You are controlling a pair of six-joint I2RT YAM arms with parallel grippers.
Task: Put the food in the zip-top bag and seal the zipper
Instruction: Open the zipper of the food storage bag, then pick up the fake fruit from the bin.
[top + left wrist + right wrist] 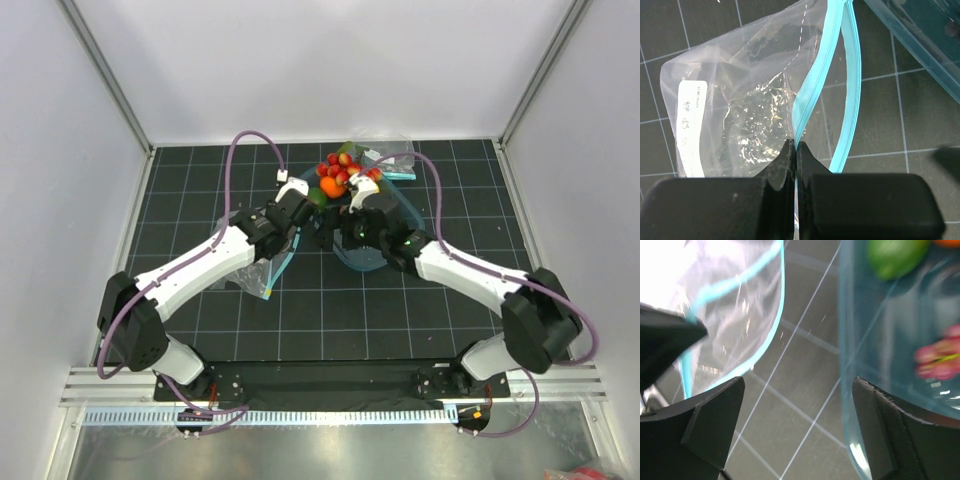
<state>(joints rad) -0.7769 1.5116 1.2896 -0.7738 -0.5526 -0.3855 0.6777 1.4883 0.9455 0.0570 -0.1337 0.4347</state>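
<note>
Clamping the left hand (796, 147) tight on the zipper (816, 75) of the zip-top bag (735, 95), lying with its mouth parted on the dark gridded desk (880, 125) just beside the teal tub (930, 40). Holding the right hand (797, 390) spread wide (nothing between its fingers) over the desk, between bag and tub rim. Sitting piled inside the tub: the food (340, 170), red grapes, orange and lime among it

Bright, even illumination; faint shadows on dark surface (330, 310). Specular glare on crinkled zip-top bag (750, 115). Right wrist view motion-blurred, overexposed upper left, with defocused lime (895, 257).
</note>
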